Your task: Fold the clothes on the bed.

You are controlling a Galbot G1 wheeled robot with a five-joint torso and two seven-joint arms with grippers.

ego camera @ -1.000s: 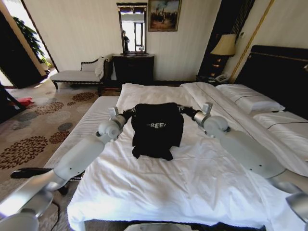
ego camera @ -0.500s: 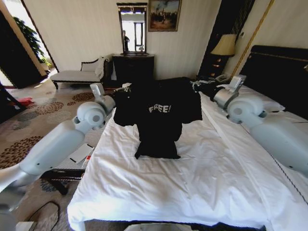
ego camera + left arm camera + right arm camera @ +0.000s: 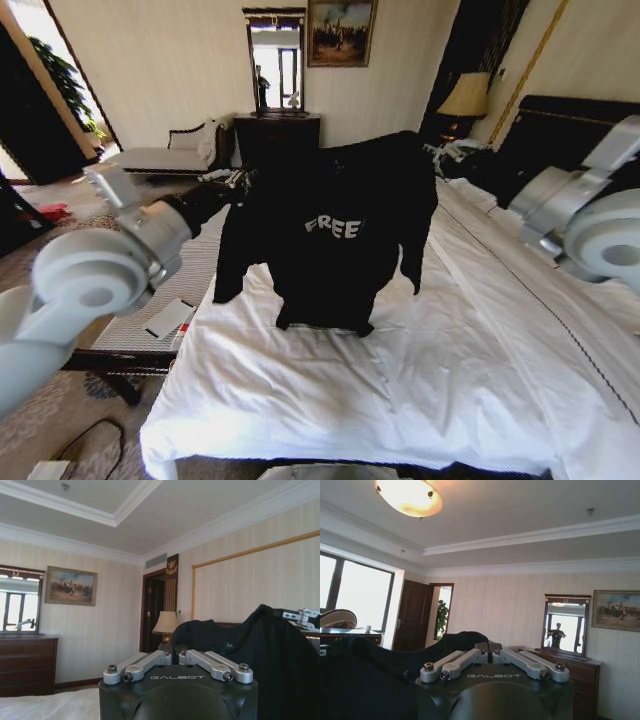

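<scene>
You are looking at the black top (image 3: 335, 235) hanging spread in the air above the bed (image 3: 400, 370), its white lettering "FREE" facing the head camera across the chest. Its lower hem is just reaching the white sheet near the middle of the bed, and the two sleeves are drooping down on either side.

The left end effector (image 3: 236, 183) is pinching the top's left shoulder, out over the left side of the bed. In the left wrist view the left end effector (image 3: 172, 656) is showing its linkage bars drawn together on black cloth, with "GALBOT" printed on the housing below them. The right end effector (image 3: 447, 155) is gripping the other shoulder on the far side, toward the headboard (image 3: 575, 140). In the right wrist view the right end effector (image 3: 489, 651) is likewise closed on a fold of the black fabric, and the same "GALBOT" mark is reading across its body.

Beyond the top you are seeing a dark dresser (image 3: 278, 140) with a mirror (image 3: 275, 60) above it, a framed painting (image 3: 341, 31) beside the mirror, and a lit lamp (image 3: 466, 95) next to the headboard. A white padded bench (image 3: 160, 155) is standing by the far wall to the left.
</scene>
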